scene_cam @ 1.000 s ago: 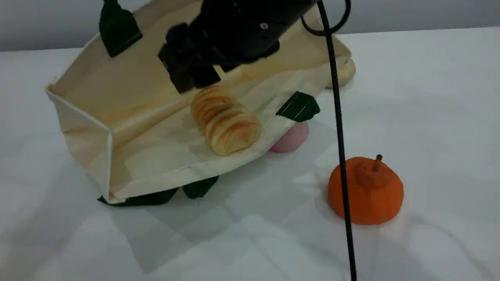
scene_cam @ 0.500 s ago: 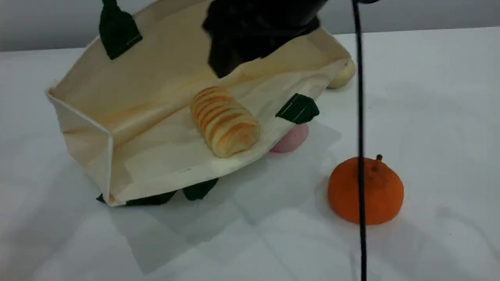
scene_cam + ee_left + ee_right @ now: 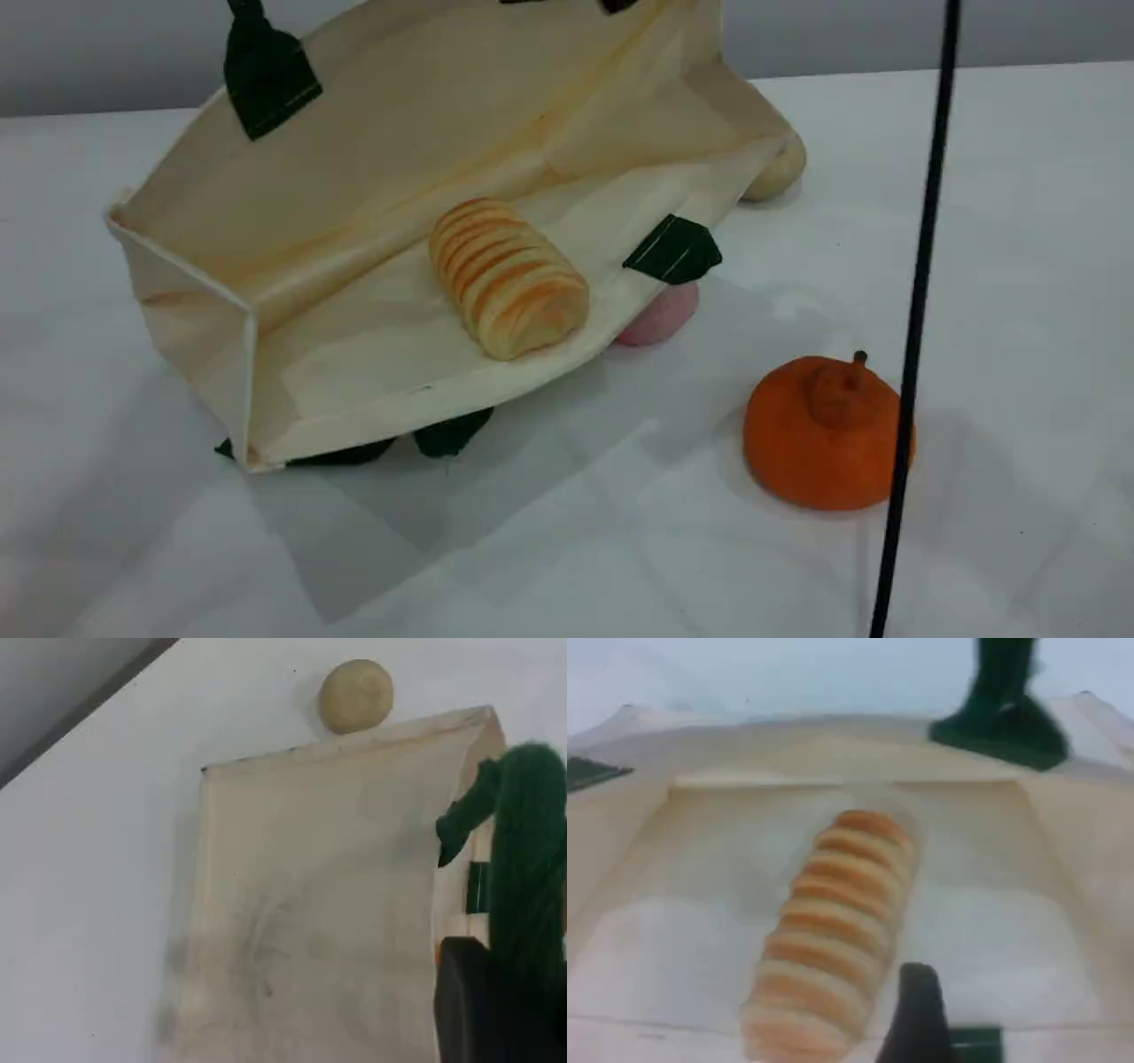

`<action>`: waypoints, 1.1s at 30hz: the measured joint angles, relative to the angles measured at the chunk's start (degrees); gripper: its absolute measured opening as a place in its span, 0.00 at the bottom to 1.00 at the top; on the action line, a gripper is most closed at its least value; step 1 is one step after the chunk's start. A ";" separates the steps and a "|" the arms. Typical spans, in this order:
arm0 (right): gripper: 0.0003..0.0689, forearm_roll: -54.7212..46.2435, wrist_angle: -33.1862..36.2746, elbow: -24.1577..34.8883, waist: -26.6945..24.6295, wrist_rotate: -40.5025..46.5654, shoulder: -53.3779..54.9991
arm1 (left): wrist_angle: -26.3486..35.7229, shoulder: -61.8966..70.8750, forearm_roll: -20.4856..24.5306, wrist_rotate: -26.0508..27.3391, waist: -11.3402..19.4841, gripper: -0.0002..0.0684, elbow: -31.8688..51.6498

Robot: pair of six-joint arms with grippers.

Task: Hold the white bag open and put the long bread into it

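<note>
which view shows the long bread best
The scene view: the whole long bread lies unobstructed inside the white bag. The right wrist view shows it close but blurred, its near end just left of the gripper's fingertip. The left wrist view shows only a small bit of it.

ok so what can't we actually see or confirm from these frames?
- Left gripper: only one dark fingertip shows in the left wrist view; the blurred green handle covers the contact.
- Right gripper: only its fingertips show at the scene view's top edge; one fingertip in its wrist view.
- Pink item: mostly under the white bag.
- Beige bun: half hidden behind the bag's corner.
- Long bread: its near end is cut off by the right wrist view's bottom edge.
</note>
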 joint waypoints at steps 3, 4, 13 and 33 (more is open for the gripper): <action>0.73 0.00 0.69 0.00 -1.59 0.00 -1.28 | 0.00 0.06 0.00 0.00 0.00 0.13 0.00; 0.73 -0.43 1.42 0.00 -2.21 0.00 -1.60 | 0.00 0.24 -0.04 0.00 0.00 0.13 0.00; 0.73 -3.62 5.37 0.00 -3.73 2.72 -1.88 | -0.05 4.18 -0.17 0.00 0.00 0.13 0.05; 0.73 -26.69 8.85 0.00 -3.73 20.01 -12.77 | -2.07 7.00 -0.55 6.33 0.00 0.14 10.33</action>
